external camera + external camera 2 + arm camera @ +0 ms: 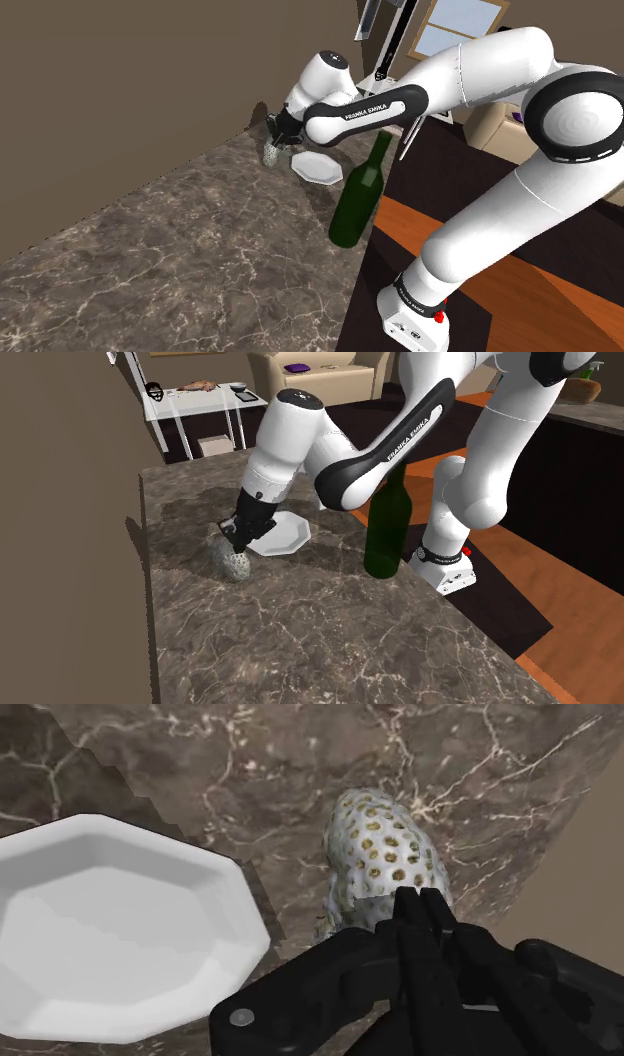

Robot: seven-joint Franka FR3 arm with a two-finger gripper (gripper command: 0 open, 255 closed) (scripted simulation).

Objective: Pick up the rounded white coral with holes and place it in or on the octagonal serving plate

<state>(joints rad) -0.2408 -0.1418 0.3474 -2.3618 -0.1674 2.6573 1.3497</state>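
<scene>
Grasping stage, I'd say: the gripper (238, 539) is right at the coral (236, 564), which lies on the counter (330, 637) beside the plate (287, 535); how open it is I can't tell, so confirm grip, then lift

The marble counter (170, 260) lies bare across its wide stretch away from the arm (480, 70), open to a pass. A brown wall (120, 90) runs along the counter's edge farthest from the arm's base, close behind the holed coral (236, 564), so room is tight there. The white octagonal plate (290, 537) lies just beside the coral. A tall green bottle (355, 210) stands upright near the edge by the arm's base, close to the plate
</scene>
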